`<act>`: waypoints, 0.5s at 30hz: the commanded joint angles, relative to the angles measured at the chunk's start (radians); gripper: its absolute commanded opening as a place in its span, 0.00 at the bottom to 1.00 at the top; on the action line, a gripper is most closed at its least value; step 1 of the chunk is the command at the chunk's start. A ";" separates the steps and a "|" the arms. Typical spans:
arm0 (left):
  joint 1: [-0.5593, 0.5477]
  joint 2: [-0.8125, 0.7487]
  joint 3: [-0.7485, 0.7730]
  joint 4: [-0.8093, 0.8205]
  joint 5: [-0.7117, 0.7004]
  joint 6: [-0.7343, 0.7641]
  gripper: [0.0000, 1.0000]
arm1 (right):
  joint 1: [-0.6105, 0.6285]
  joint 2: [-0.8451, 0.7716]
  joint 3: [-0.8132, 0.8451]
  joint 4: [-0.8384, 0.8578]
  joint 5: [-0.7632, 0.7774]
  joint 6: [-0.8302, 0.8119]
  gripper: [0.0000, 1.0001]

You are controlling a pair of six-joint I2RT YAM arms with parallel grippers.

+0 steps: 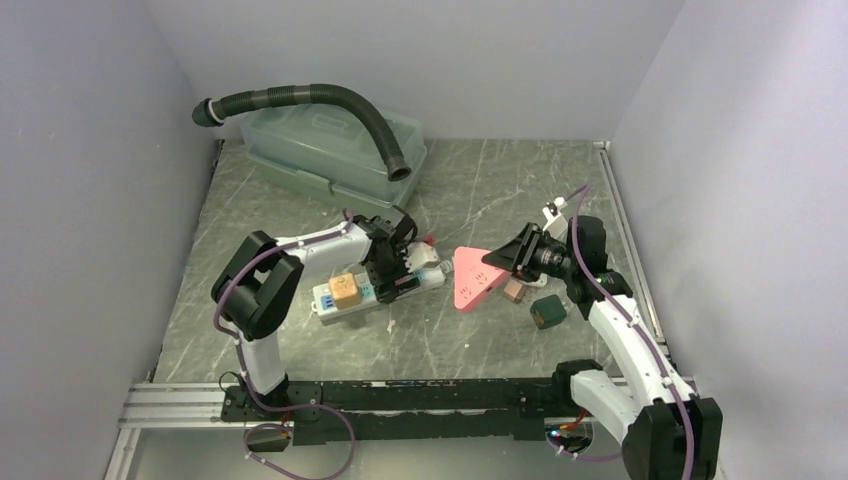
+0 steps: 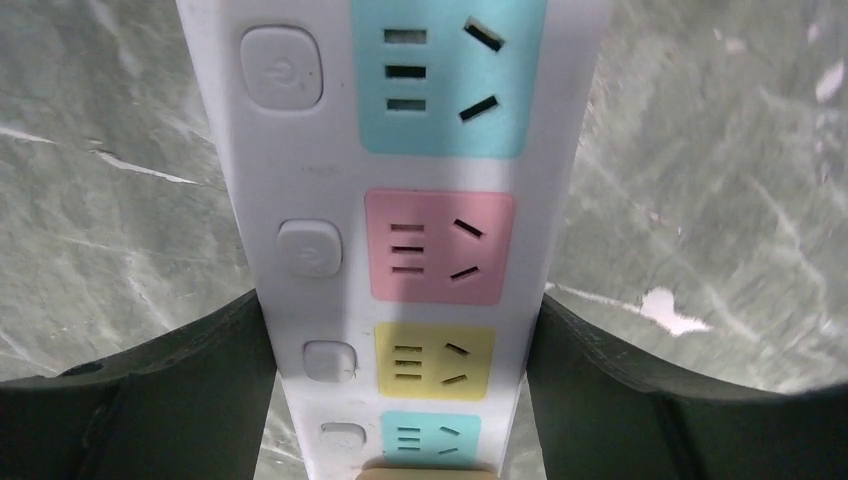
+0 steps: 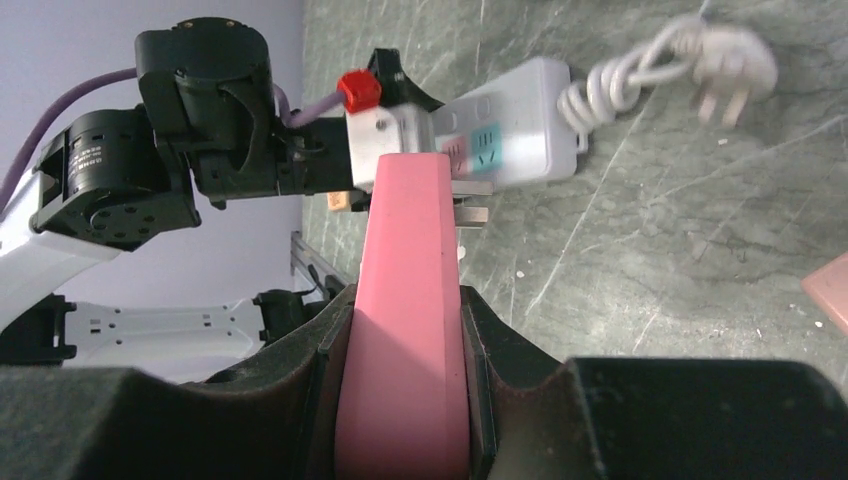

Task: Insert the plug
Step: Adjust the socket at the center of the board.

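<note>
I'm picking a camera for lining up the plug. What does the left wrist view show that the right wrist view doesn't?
Only left wrist: the power strip face-on, its sockets blue, pink, yellow, blue, a button beside each. Only right wrist: the pink plug clamped in the right gripper, its prongs, the coiled cord. Both: the power strip, with the left gripper straddling it.

Two robot arms, the left arm and the right arm, share one marble-patterned table. One white power strip shows four coloured socket panels in the left wrist view: two blue panels, one pink panel and one yellow panel, beside four switch buttons. One coiled white cord. One tan plug, one pink triangular plug, one dark green plug and one brownish block. At 11 o'clock: one lidded plastic bin and one black corrugated hose.
</note>
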 commanded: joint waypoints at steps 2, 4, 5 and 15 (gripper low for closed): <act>-0.017 0.099 0.157 -0.033 -0.074 -0.356 0.25 | -0.036 0.047 -0.022 0.114 -0.090 0.022 0.00; -0.017 0.152 0.238 -0.064 -0.064 -0.464 0.25 | -0.041 0.080 -0.039 0.178 -0.110 0.050 0.00; -0.018 0.172 0.268 -0.070 -0.050 -0.512 0.26 | -0.043 0.099 -0.046 0.209 -0.120 0.061 0.00; 0.001 0.193 0.363 -0.105 0.189 -0.679 0.99 | -0.072 0.219 0.003 0.259 -0.187 0.027 0.00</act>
